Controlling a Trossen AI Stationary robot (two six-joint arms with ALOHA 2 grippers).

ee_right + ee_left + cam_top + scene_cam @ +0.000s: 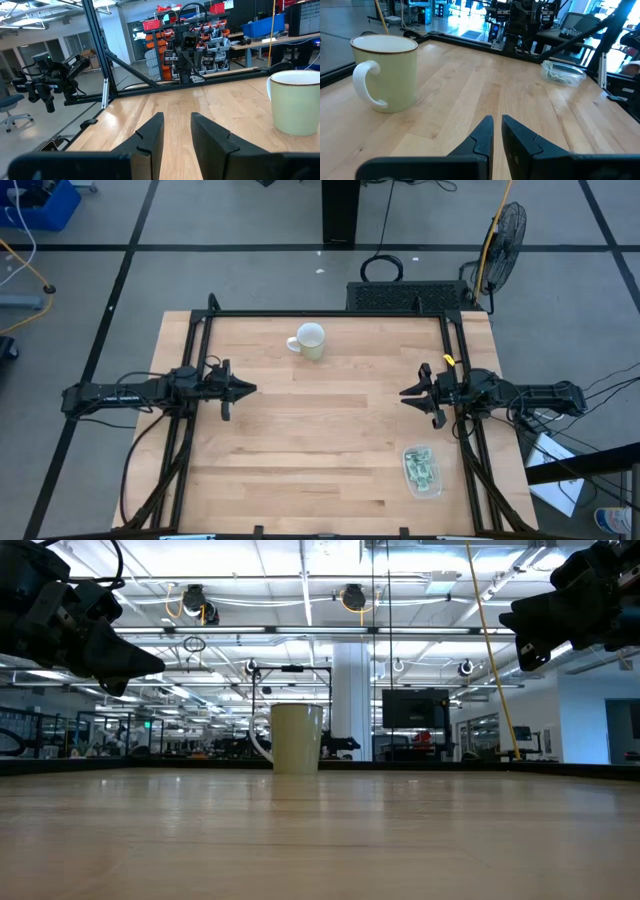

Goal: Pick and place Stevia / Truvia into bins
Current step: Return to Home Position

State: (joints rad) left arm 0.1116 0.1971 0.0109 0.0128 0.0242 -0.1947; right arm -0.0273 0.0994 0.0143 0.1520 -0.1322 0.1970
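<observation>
The clear plastic tub point(422, 471) stands on its base near the table's near right corner, with pale green and white sweetener packets point(421, 470) lying inside it. The left wrist view shows the tub point(563, 73) far off with the packets point(559, 75) in it. I see no packets on the bare wood. My left gripper point(248, 388) hovers over the table's left half, pointing right, fingers shut point(497, 122) on nothing. My right gripper point(406, 393) hovers over the right half, pointing left, its fingers point(176, 119) a little apart and empty. Both hang well above the table point(320, 830).
A pale green ceramic mug point(308, 341) stands upright near the middle of the far edge, its handle toward the left; it also shows as the mug point(385, 72) and the mug point(296, 101) in the wrist views. A dark frame point(330, 313) runs along the table's far and side edges.
</observation>
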